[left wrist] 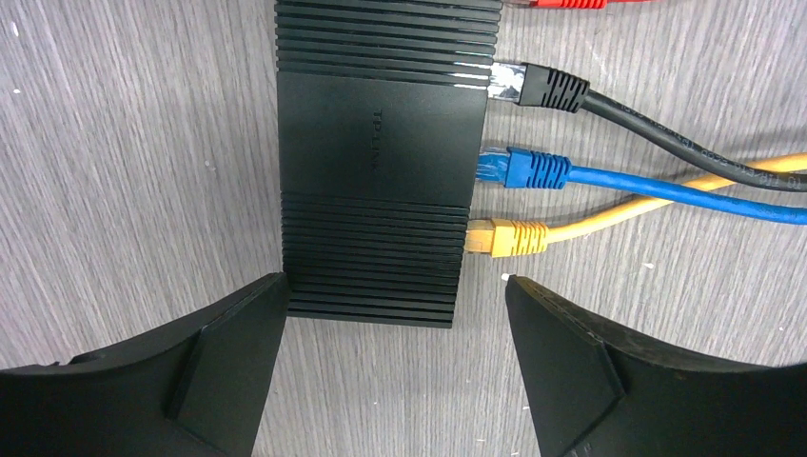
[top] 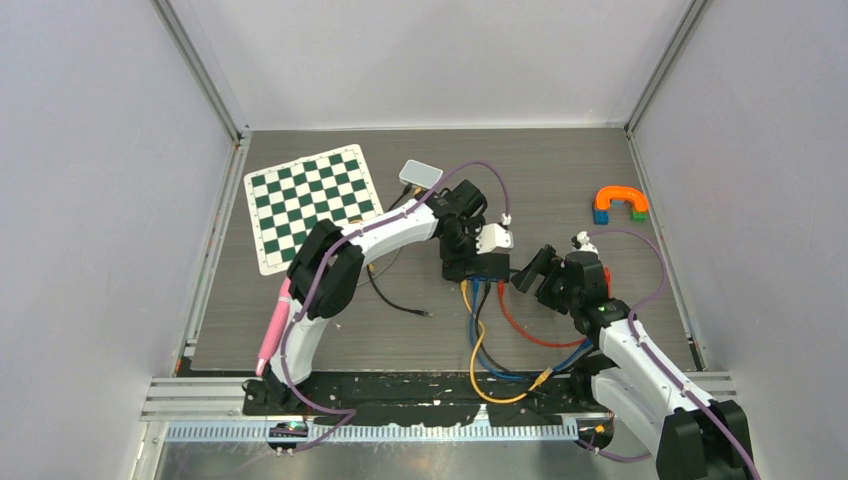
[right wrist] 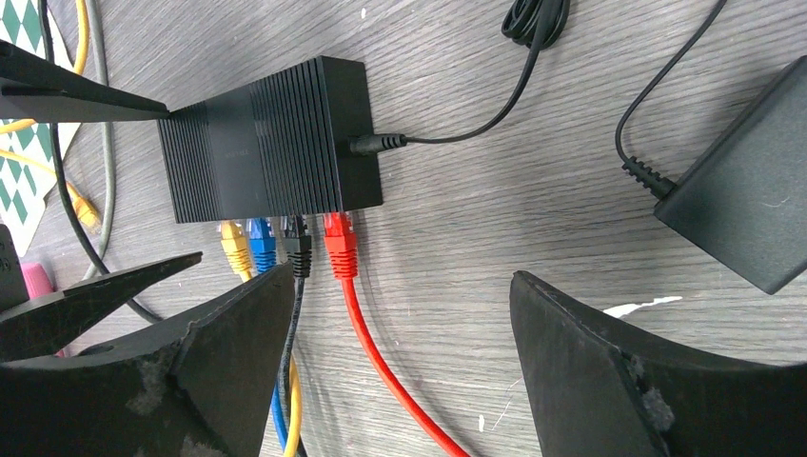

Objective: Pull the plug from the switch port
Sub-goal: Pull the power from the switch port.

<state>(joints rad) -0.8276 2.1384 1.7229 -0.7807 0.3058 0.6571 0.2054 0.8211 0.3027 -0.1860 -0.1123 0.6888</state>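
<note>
Four plugs leave the switch's long near side; left gripper, right gripper gape empty.

The scene is lit brightly and evenly from overhead, so only faint, soft shadows are thrown on the table under the arms in the top view. The pale walls are rendered slightly washed out, and the frame posts are splayed outward by wide-angle distortion. In the left wrist view a small glare is caught on the ribs of the switch, the wood grain is held sharp, and the fingers of the left gripper are left almost black.
</note>
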